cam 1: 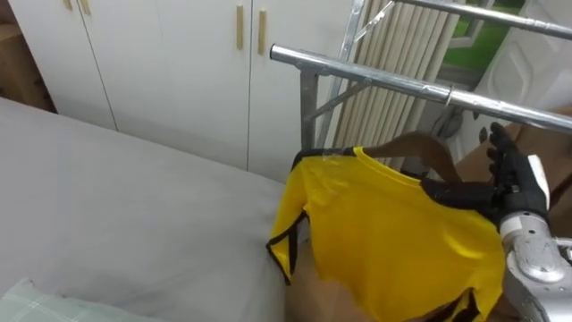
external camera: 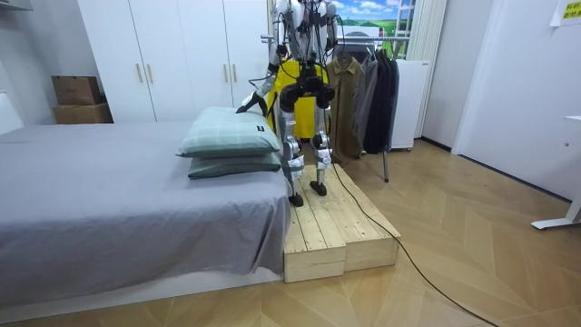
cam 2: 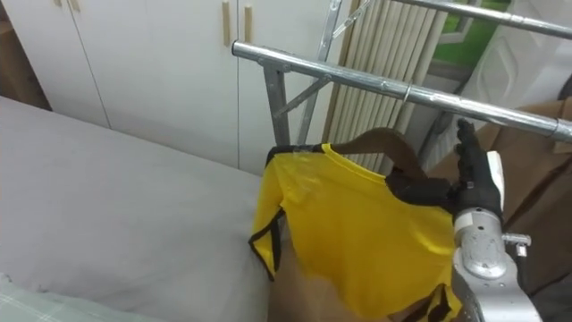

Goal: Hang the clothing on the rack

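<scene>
My right hand (cam 1: 517, 183), its dark fingers extended, touches the shoulder of the smooth yellow shirt (cam 1: 393, 233) with black trim, which drapes in soft folds over a curved brown wooden hanger (cam 1: 417, 142), just below the round, shiny metal rail (cam 1: 393, 82), beside the grey bed (cam 1: 134, 206).

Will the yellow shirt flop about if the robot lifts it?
Probably floppy: the yellow shirt sags in folds off its brown hanger. It's likely light too, since it looks like thin cloth. It hangs free beside the right hand, so it may sway.
</scene>
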